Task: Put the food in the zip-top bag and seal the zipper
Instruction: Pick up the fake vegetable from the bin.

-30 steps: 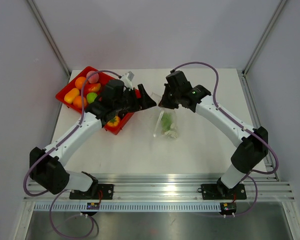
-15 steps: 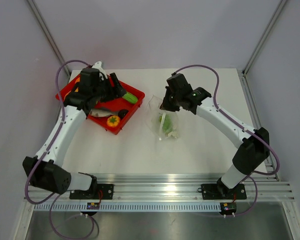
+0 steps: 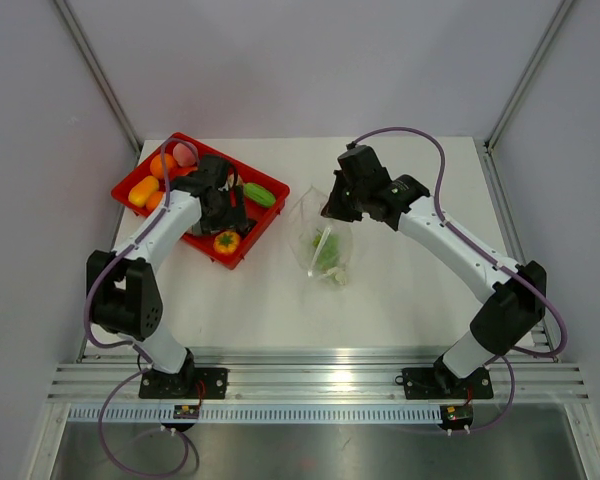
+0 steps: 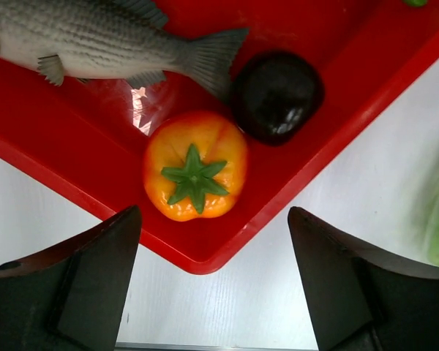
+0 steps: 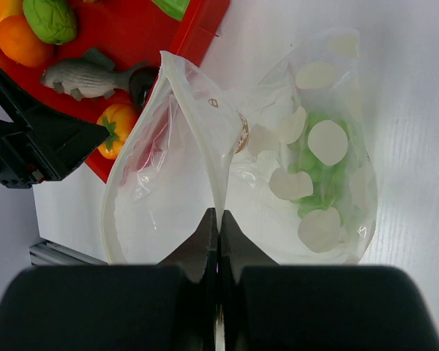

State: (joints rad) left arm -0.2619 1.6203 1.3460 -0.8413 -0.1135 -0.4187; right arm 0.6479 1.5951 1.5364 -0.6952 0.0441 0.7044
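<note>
The clear bag (image 5: 307, 168) lies on the desk (image 3: 400, 290) just right of the red tray (image 4: 336, 44). Its mouth gapes where the right hand (image 5: 218, 223) is pressed together, pinching the zipper strip (image 5: 214, 164). Green food (image 5: 318, 179) sits in the bag, though the printed marks blur what kind it is. The tray holds a grey fish (image 4: 95, 36), an orange pepper (image 4: 196, 175), a dark purple piece (image 4: 276, 95), a cucumber (image 3: 260, 195) and oranges (image 3: 160, 165). The left hand (image 4: 214, 219) hangs spread over the pepper, holding nothing.

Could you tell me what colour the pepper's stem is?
The stem is green; clearest in left wrist view.
</note>
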